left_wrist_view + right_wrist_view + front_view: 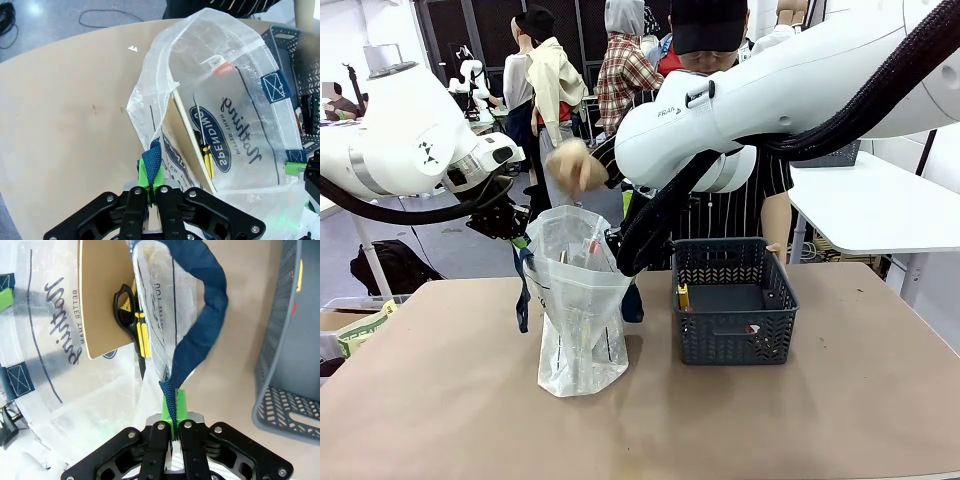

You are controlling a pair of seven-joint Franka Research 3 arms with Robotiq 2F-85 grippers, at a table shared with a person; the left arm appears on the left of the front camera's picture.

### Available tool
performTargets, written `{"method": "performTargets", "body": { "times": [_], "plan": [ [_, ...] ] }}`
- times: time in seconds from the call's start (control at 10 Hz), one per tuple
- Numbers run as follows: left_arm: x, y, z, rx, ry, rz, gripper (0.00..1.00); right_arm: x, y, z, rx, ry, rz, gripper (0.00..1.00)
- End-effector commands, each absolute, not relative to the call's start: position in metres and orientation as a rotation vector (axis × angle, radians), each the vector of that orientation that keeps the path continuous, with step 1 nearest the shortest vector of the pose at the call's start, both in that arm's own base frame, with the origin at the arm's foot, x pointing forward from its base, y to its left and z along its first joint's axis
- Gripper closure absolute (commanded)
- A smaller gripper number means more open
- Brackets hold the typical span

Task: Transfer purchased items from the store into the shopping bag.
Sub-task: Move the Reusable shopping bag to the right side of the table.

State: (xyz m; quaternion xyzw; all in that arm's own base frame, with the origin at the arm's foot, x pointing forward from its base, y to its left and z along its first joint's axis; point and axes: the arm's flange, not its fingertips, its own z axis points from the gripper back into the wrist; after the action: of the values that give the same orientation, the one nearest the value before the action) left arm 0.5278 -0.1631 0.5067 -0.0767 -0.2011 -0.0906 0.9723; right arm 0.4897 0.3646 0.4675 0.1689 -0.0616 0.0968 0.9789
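Left tool (150, 186) and right tool (174, 412) are clamping the straps (200, 315) of the shopping bag (578, 310); we're holding it open, steadying for items (683, 296) from the store (735, 340).

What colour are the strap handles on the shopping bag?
Dark navy blue; the strap shows best in the right wrist view, pinched in the right gripper.

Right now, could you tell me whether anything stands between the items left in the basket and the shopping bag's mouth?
Partly. The right arm hangs between the basket and the shopping bag, its jaws shut on the navy handle, and the person's hand hovers over the mouth. Nothing else visible.
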Motion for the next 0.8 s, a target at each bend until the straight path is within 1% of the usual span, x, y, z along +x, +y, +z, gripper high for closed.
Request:
{"method": "performTargets", "body": {
  "times": [0.0,0.7],
  "plan": [
    [0.5256,-0.1615,0.5079,-0.152,-0.406,-0.184,1.0,0.4898,0.3646,0.4687,0.348,-0.125,0.191,1.0],
    [0.5256,-0.1615,0.5079,-0.152,-0.406,-0.184,1.0,0.4898,0.3646,0.4687,0.348,-0.125,0.191,1.0]
  ]
}}
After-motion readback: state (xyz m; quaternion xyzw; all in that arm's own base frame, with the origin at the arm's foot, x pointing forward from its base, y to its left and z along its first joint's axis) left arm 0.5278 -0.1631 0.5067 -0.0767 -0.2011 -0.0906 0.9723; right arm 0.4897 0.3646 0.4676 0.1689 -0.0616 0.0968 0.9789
